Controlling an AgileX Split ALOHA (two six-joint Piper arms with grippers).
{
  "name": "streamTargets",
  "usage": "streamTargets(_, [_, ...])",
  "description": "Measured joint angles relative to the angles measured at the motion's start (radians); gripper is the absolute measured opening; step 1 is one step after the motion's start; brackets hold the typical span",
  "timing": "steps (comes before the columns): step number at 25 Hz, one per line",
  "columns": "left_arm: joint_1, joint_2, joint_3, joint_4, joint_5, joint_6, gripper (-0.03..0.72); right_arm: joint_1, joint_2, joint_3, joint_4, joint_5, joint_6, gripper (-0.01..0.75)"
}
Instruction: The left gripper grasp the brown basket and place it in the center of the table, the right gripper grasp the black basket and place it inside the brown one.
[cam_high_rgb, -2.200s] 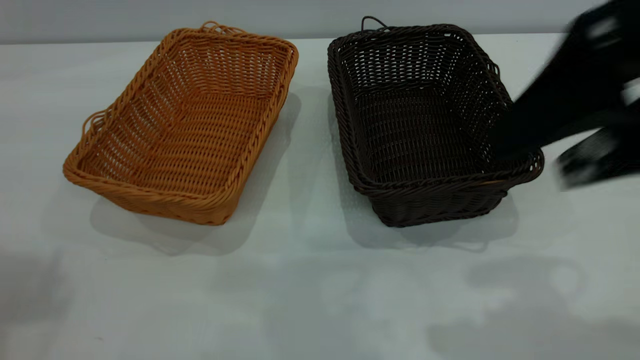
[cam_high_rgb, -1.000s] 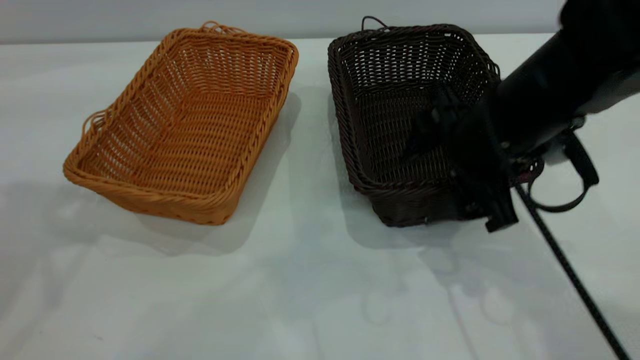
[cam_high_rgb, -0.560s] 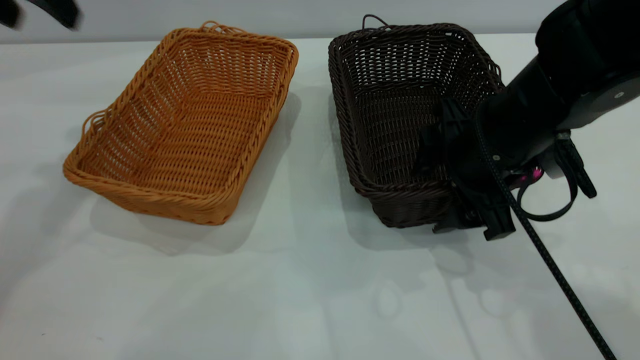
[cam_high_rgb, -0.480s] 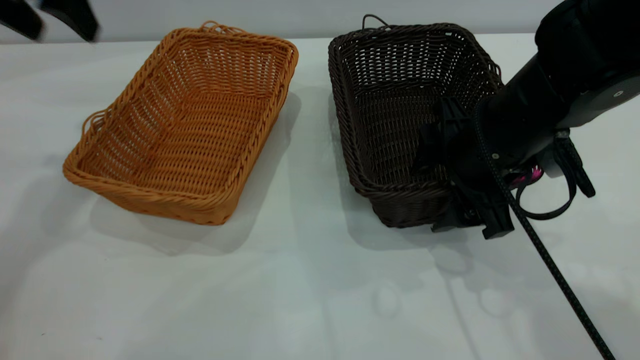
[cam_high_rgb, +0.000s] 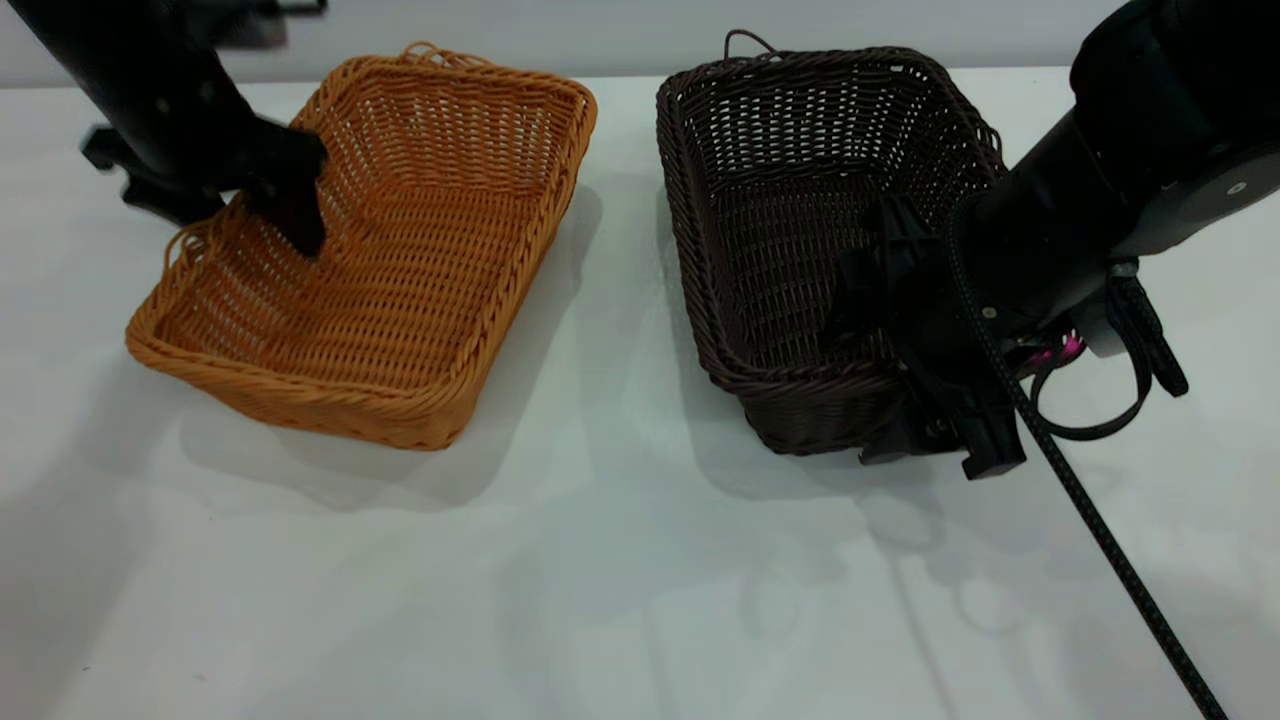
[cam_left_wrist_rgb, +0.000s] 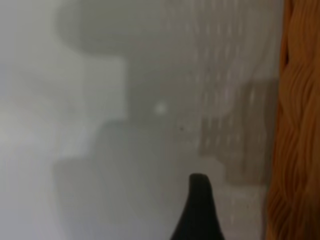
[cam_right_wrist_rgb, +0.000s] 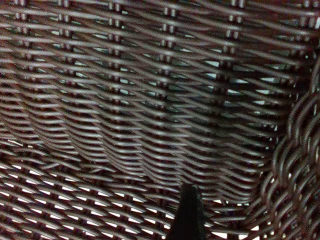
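— White table (cam_high_rgb: 620, 560), what sits on it?
— Brown basket (cam_high_rgb: 400, 300) at the far left, black basket (cam_high_rgb: 790, 230) at the far right, a bare strip between them, both hollow inside.
— Any arm in the way?
— Left gripper (cam_high_rgb: 225, 205) straddles the brown basket's left rim, fingers spread. Right gripper (cam_high_rgb: 900, 370) straddles the black basket's near-right corner, one finger inside, one outside; its cable (cam_high_rgb: 1100, 530) trails across the near right
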Motion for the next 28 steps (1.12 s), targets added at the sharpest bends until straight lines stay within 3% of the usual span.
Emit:
streamTargets(3, [-0.014,0.018,-0.001,0.000,0.005,0.000,0.465,0.000,0.000,0.000,0.000,0.000,0.000,0.489])
streamTargets(9, [-0.020,0.020,-0.001,0.002,-0.004,0.002,0.182,0.000,0.000,0.000,0.002,0.001,0.002,0.157])
streamTargets(11, [-0.020,0.020,-0.002,0.000,-0.006,0.004,0.122,-0.001,0.000,-0.001,0.009,-0.003,0.009,0.097])
streamTargets(17, [-0.020,0.014,-0.002,0.003,-0.012,0.071,0.087,-0.017,-0.025,-0.008,0.001,-0.004,-0.001,0.089])
streamTargets(21, [-0.021,0.006,-0.002,0.020,-0.024,0.204,0.087,-0.124,-0.057,-0.071,-0.026,0.015,-0.112,0.089])
streamTargets(28, [-0.089,0.003,-0.003,0.007,-0.088,0.650,0.087,-0.337,-0.064,-0.243,-0.310,0.341,-0.265,0.088])
